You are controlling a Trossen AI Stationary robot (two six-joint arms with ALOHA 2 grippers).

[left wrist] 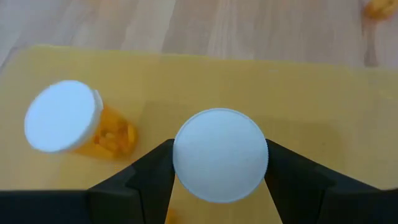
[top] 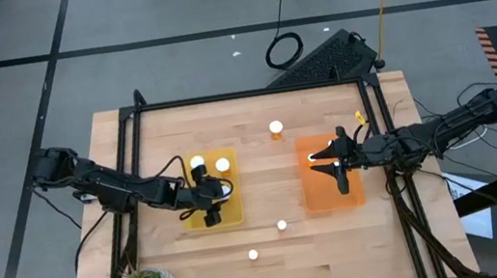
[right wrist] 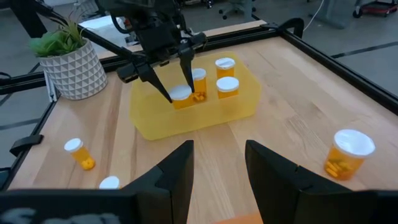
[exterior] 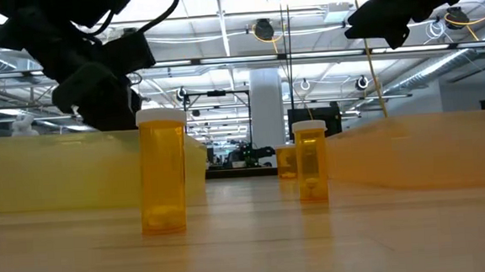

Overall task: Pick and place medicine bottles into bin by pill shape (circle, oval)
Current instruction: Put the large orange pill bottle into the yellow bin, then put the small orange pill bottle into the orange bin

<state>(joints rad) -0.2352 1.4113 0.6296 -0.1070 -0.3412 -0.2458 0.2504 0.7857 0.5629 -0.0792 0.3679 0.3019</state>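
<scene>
My left gripper [left wrist: 221,186] hangs over the yellow bin [top: 209,188] and is shut on a medicine bottle [left wrist: 221,155] with a white cap. The right wrist view shows the same bottle [right wrist: 180,94] in that bin. Other bottles stand in the bin beside it [left wrist: 62,115] [right wrist: 227,86]. My right gripper [right wrist: 217,162] is open over the orange bin [top: 333,186], with nothing between its fingers. More bottles stand on the bare wood: one at the far side [top: 275,128] and two nearer the front [top: 281,224] [top: 253,253]. My left gripper pinches the bottle's round white cap [left wrist: 186,155] between its two fingers, one on each side of the rim. The fingers [right wrist: 158,81] point down from above. The bottle is upright inside the yellow bin; I cannot tell whether its base rests on the bin's floor.
A green plant in a white pot [right wrist: 68,62] stands at the table's near left corner. A black frame rail [top: 252,93] runs along the table's far edge and sides. Bare wood [top: 268,175] lies between the two bins.
</scene>
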